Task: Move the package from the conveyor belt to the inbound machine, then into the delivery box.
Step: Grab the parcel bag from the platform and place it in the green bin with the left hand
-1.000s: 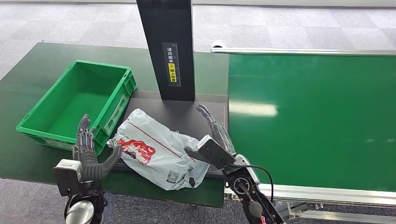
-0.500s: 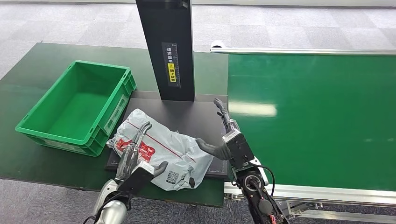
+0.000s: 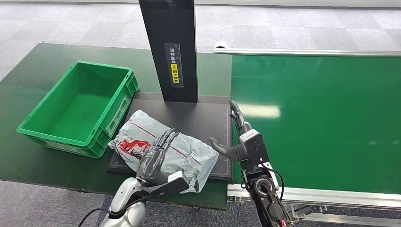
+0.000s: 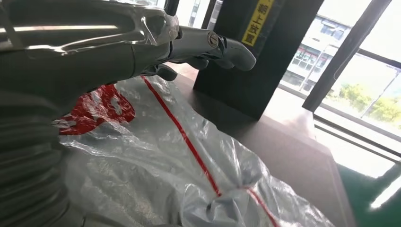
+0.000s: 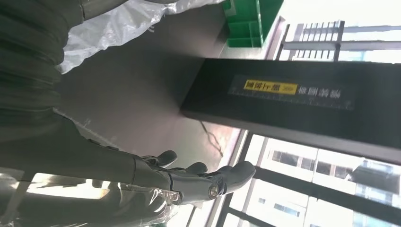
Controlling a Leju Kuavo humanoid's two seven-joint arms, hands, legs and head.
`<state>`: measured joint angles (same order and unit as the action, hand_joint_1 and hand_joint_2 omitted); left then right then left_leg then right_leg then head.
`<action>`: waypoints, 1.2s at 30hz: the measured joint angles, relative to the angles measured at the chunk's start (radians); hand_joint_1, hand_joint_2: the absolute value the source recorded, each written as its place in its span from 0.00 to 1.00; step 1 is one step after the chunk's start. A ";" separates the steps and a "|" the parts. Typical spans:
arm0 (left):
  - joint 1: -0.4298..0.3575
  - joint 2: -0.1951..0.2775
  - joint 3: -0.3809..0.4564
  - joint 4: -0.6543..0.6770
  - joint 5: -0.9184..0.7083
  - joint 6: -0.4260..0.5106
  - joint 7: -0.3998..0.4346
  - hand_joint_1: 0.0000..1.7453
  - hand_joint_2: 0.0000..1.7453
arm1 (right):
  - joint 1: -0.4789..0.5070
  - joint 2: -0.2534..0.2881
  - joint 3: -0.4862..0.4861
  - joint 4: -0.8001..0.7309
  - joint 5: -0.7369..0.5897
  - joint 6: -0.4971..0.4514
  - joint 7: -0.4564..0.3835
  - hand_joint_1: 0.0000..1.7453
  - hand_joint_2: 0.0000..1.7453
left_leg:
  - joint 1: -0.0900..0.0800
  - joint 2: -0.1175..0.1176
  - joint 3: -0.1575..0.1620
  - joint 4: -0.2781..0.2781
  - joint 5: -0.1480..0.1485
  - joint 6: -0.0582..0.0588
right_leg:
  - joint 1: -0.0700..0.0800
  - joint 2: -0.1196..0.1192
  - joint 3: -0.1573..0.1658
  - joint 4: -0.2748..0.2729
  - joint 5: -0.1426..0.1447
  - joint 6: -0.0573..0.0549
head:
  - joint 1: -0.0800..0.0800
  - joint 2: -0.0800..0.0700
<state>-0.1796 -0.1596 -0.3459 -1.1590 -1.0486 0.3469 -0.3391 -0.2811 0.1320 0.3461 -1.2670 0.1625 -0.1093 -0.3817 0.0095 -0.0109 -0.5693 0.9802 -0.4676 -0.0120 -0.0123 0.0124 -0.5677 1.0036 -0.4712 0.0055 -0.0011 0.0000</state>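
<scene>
A grey plastic package [image 3: 189, 153] with a red print and a red stripe lies on the dark platform [image 3: 203, 120] of the inbound machine, near its front edge. My left hand [image 3: 158, 156] reaches over the package from the front, fingers stretched out flat. The left wrist view shows those fingers [image 4: 208, 45] held straight just above the crinkled package [image 4: 189, 165], gripping nothing. My right hand [image 3: 240, 137] stands open at the platform's right edge, thumb pointing towards the package and apart from it. In the right wrist view its fingers [image 5: 203, 182] hold nothing.
A green delivery box [image 3: 78, 106] stands left of the platform, nothing in it. The machine's black column [image 3: 172, 49] rises at the back of the platform. The green conveyor belt [image 3: 321, 118] stretches to the right, with a metal rail [image 3: 331, 196] along its front.
My left hand has swung from beside the green box to above the package. My right hand has drawn back to the right, off the package, to the platform's edge.
</scene>
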 joint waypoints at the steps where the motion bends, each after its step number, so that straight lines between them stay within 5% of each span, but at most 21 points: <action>1: -0.026 0.000 -0.011 0.040 -0.024 0.015 0.009 0.00 1.00 | 0.006 -0.001 -0.016 -0.001 0.002 0.002 0.002 0.00 1.00 | 0.000 0.000 0.000 0.000 0.000 0.000 | 0.000 0.000 0.000 0.000 0.000 0.000 | 0.000 0.000; 5: -0.127 0.003 -0.051 0.193 -0.099 0.039 0.044 0.95 1.00 | 0.028 -0.006 -0.080 0.003 0.021 0.011 0.005 0.00 1.00 | 0.000 0.000 0.000 0.000 0.000 0.001 | 0.000 0.000 0.001 0.000 0.001 0.001 | 0.000 0.000; 6: -0.148 0.004 -0.061 0.227 -0.111 0.038 0.053 0.99 1.00 | 0.036 -0.009 -0.094 0.005 0.023 0.013 0.003 0.00 1.00 | 0.000 -0.001 0.001 0.000 0.000 0.001 | 0.000 0.000 0.001 0.000 0.001 0.001 | 0.000 0.000; 15: -0.289 0.006 -0.149 0.441 -0.239 0.041 0.160 1.00 1.00 | 0.086 -0.017 -0.154 0.016 0.020 0.026 -0.016 0.00 1.00 | 0.000 -0.001 0.005 0.000 0.001 0.001 | 0.000 -0.001 0.007 0.000 0.001 0.001 | 0.000 0.000; 26: -0.355 0.006 -0.178 0.527 -0.221 0.113 0.175 1.00 1.00 | 0.097 -0.018 -0.170 0.023 0.002 0.015 -0.016 0.00 1.00 | 0.000 0.000 0.008 0.000 0.001 0.001 | 0.000 0.000 0.008 0.000 0.001 0.001 | 0.000 0.000; 30: -0.345 0.037 -0.172 0.439 -0.227 0.196 0.201 1.00 1.00 | 0.113 -0.022 -0.179 0.021 -0.001 -0.002 -0.016 0.00 1.00 | 0.000 0.000 0.004 0.000 0.001 0.001 | 0.001 0.000 0.005 0.000 0.001 0.001 | 0.000 0.000; 36: -0.329 0.107 -0.141 0.112 -0.213 0.268 0.207 1.00 1.00 | 0.129 -0.025 -0.192 0.020 -0.004 -0.032 -0.014 0.00 1.00 | 0.000 0.001 0.002 0.000 0.002 0.001 | 0.001 0.000 0.003 0.000 0.001 0.001 | 0.000 0.000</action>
<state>-0.5084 -0.0521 -0.4867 -1.0470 -1.2614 0.6153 -0.1317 -0.1518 0.1071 0.1536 -1.2466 0.1589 -0.1408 -0.3957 0.0098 -0.0104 -0.5674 0.9800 -0.4660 -0.0112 -0.0118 0.0124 -0.5651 1.0038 -0.4700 0.0062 -0.0011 -0.0001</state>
